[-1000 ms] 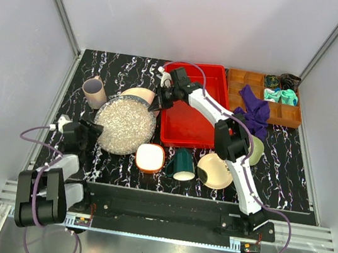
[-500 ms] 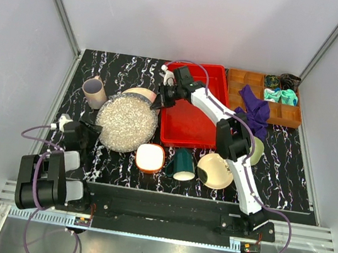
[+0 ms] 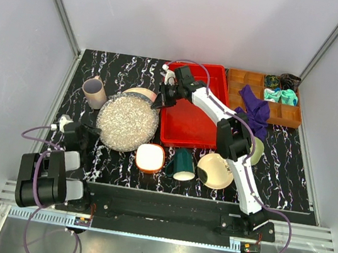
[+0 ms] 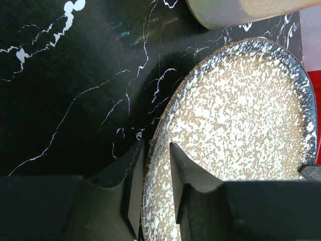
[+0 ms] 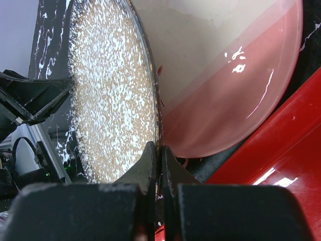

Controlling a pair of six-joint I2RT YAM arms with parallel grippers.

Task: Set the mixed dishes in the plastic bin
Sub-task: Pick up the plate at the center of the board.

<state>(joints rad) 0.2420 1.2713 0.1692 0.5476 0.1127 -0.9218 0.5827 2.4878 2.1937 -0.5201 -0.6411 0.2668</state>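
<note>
Right gripper (image 5: 158, 150): fingers pressed nearly together, pinching the rim of the big speckled grey plate (image 5: 110, 90) on the side nearest the red bin (image 5: 281, 150).

Left gripper (image 4: 156, 145): fingers a narrow gap apart, straddling the opposite rim of the same plate. One finger (image 4: 131, 170) is outside the rim over the black marble table (image 4: 60, 90), the other is over the speckled face (can't tell if either pad actually touches the rim).

Top view:
- The speckled plate is left of centre with a gripper on each side. It is held tilted, outside the bin.
- Its upper right edge overlaps the pink-cream plate (image 3: 141, 92), which lies just beside the bin's left wall.
- The bin is at upper centre, with the right arm stretched across it toward the plate.
- The mauve cup (image 3: 94, 92) stands upright, near the speckled plate's upper left.
- Along the lower centre, left to right, are the orange-white bowl (image 3: 150, 157), the dark green mug (image 3: 183, 164) on its side, and the pale yellow plate (image 3: 215, 170). All sit just below the bin's near edge.
- The light green bowl (image 3: 257, 151) is to the right, mostly hidden behind the right arm.
- The brown tray (image 3: 266, 96) is at upper right, just beside the bin. A purple cloth (image 3: 253, 110) is draped over its lower left part.
</note>
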